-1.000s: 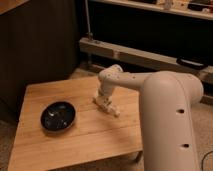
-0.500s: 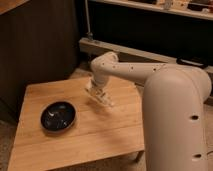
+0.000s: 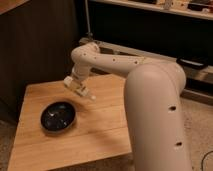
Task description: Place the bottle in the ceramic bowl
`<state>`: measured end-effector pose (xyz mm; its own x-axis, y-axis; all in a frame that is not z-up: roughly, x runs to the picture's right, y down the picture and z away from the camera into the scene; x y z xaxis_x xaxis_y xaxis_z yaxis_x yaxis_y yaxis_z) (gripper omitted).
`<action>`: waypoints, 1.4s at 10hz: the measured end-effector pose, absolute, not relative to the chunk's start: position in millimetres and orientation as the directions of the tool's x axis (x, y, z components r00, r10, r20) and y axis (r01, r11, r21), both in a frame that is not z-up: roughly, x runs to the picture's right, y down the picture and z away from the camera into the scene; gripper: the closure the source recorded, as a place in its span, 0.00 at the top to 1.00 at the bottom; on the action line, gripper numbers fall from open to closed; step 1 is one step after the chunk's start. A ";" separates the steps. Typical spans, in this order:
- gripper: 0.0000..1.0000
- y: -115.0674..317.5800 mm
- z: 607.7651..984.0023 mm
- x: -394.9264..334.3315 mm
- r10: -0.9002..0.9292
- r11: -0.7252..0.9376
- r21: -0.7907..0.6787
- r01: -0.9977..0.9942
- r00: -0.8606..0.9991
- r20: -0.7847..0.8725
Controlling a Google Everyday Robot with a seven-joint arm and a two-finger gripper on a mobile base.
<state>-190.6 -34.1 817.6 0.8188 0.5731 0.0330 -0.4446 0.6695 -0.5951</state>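
The cream-white bottle (image 3: 85, 92) hangs tilted above the wooden table (image 3: 100, 130), its narrow end pointing down and to the right. My gripper (image 3: 75, 83) is shut on its upper end, at the tip of the white arm that reaches in from the right. The ceramic bowl (image 3: 58, 116), dark, glossy and faintly speckled inside, sits on the left part of the table. It lies below and to the left of the bottle, with nothing in it. The bottle is close to the bowl's far right rim but not over its middle.
A dark cabinet (image 3: 35, 45) stands behind the table on the left. A metal rail and shelf (image 3: 150, 52) run along the back. My bulky white arm body (image 3: 155, 115) fills the right side. The table's front edge (image 3: 70, 159) is near the bottom.
The gripper closed on the bottle, lifted it off the table and carried it left toward the bowl. The bowl has not moved.
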 end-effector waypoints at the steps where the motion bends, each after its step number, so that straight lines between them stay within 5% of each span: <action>1: 0.00 -30.5 808.0 -207.8 0.554 0.680 -0.610 -0.407 0.830 0.064; 8: 0.00 40.4 703.5 -302.3 0.340 0.757 -0.652 -0.040 0.877 0.340; 14: 0.01 102.8 752.5 -322.6 0.273 0.734 -0.675 0.075 0.877 0.395</action>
